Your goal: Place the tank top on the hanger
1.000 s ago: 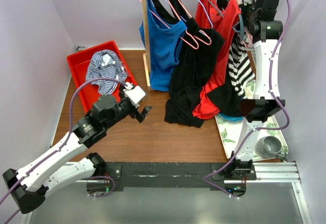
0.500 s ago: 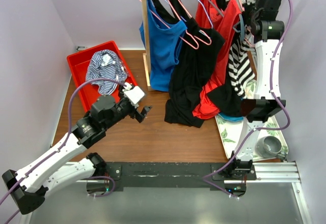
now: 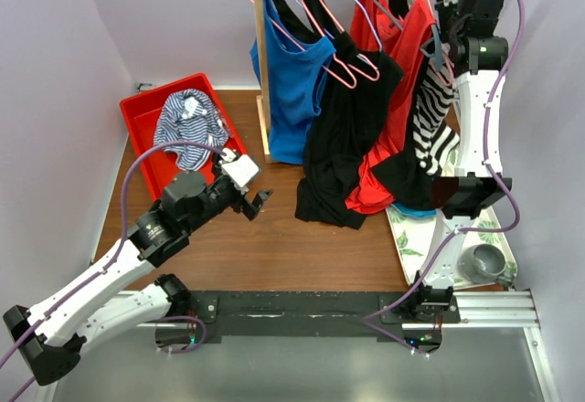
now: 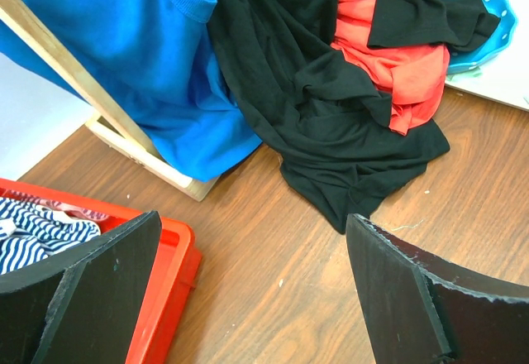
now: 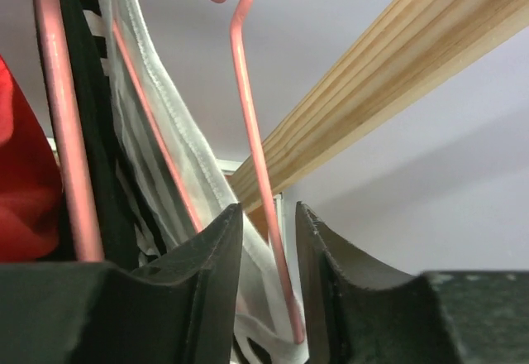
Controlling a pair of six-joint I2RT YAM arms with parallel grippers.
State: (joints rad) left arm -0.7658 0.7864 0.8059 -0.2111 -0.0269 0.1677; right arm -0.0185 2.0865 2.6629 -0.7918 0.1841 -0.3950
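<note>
The tank top (image 3: 430, 119), boldly striped black and white, hangs at the right end of the wooden rail (image 5: 388, 74) among other garments. In the right wrist view its fabric (image 5: 157, 132) drapes over the pink hanger (image 5: 248, 116), whose hook rises toward the rail. My right gripper (image 3: 445, 20) is up at the rail, open. The hanger's wire passes through the narrow gap between its jaws (image 5: 269, 208) with room on both sides. My left gripper (image 3: 259, 203) hovers well above the table, wide open and empty (image 4: 252, 217).
A red bin (image 3: 137, 114) holds a thin blue-striped garment (image 3: 187, 123) at the left. A wooden post (image 3: 261, 55) stands at the back. A blue top (image 3: 292, 82), a black top (image 3: 343, 137) and a red garment (image 3: 402, 64) hang down to the table. A grey cup (image 3: 483, 262) sits at the right.
My right gripper's jaws have parted from the pink hanger wire. The striped tank top has settled slightly to the right. The left arm has not moved.
</note>
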